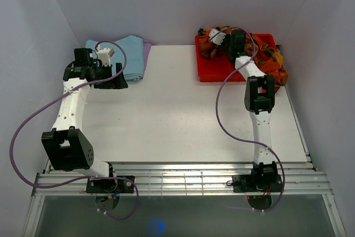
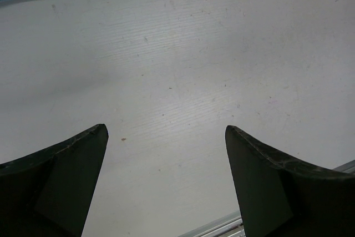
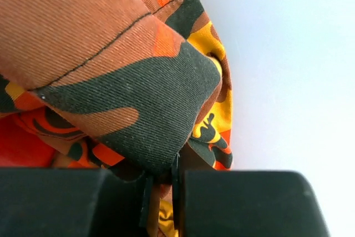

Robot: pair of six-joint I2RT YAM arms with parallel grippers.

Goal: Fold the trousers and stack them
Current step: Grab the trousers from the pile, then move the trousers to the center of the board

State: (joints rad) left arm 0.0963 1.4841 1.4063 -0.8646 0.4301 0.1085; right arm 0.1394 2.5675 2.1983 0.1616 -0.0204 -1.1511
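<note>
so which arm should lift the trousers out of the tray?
Right: right gripper is shut on the trousers in the red tray. The left gripper hangs open over the table by the blue cloth.

Soft, even white light fills the overhead view: the table is bright without glare, and only faint shadows lie beneath the arms. Past its near edge a glossy strip carries a small blue reflection. The left wrist view shows a broad grey shadow across the white surface. The right wrist view is sharp on the weave of the trousers, its pale background washed out
</note>
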